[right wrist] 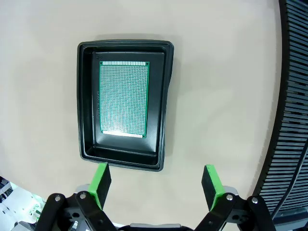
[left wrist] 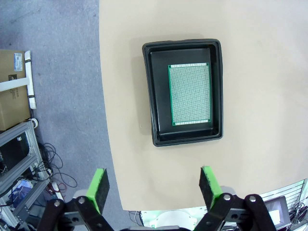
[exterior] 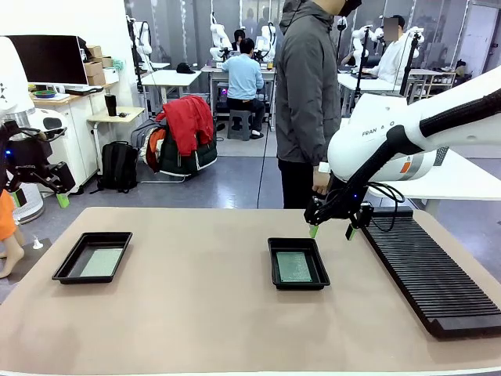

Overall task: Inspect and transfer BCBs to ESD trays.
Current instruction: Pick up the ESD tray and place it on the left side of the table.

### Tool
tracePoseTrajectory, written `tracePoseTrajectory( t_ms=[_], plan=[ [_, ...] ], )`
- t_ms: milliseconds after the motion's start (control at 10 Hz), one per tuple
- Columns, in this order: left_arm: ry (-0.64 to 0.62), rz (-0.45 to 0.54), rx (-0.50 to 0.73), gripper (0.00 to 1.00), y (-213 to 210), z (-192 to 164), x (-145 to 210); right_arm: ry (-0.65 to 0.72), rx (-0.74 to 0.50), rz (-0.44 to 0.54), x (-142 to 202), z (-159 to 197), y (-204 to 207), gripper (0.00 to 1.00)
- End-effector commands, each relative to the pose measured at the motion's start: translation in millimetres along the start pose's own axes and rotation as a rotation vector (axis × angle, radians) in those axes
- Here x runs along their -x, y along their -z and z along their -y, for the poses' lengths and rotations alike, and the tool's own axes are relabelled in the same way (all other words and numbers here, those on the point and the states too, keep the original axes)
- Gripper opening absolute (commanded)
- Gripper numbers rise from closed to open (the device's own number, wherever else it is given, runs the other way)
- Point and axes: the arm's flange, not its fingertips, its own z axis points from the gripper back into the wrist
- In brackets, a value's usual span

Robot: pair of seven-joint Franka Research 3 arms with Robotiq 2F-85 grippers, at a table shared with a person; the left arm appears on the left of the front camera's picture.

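Two black ESD trays lie on the tan table, and each holds one pale green BCB. The left tray (exterior: 69,264) carries a board (exterior: 102,262). In the left wrist view, that tray (left wrist: 150,96) and board (left wrist: 189,94) lie ahead of my left gripper (left wrist: 154,190). This gripper (exterior: 37,200) hangs open off the table's left edge. The middle tray (exterior: 273,265) holds a board (exterior: 295,266). My right gripper (exterior: 333,232) hovers open just behind it. From the right wrist, the tray (right wrist: 86,101) and board (right wrist: 124,98) lie ahead of the open gripper (right wrist: 156,183).
A long black ribbed rack (exterior: 427,266) runs along the table's right side, close to the right arm, and appears as rack (right wrist: 293,120) in the right wrist view. A person (exterior: 308,94) in a grey jacket stands at the far edge. Bare table lies between the trays.
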Motion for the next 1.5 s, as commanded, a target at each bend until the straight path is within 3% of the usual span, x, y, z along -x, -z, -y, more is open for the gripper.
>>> tracePoseTrajectory(
  t_ms=[0, 200, 600, 1000, 1400],
  plan=[
    [-0.002, 0.003, -0.002, 1.00, 1, -1, 0, 0.004, -0.004, 0.004, 1, 1, 2, 1.00],
    [0.000, 0.000, 0.000, 1.00, 0, 0, 0, -0.005, -0.062, 0.003, 6, 10, -8, 1.00],
    [-0.048, 0.025, 0.047, 1.00, -18, 63, 25, 0.027, -0.193, 0.043, 24, 55, -26, 1.00],
    [-0.047, 0.003, 0.070, 1.00, -27, 151, 51, 0.053, -0.351, 0.049, 35, 111, -27, 1.00],
    [-0.041, 0.020, 0.072, 1.00, -30, 248, 54, 0.046, -0.471, 0.032, 38, 158, -19, 1.00]
  ],
)
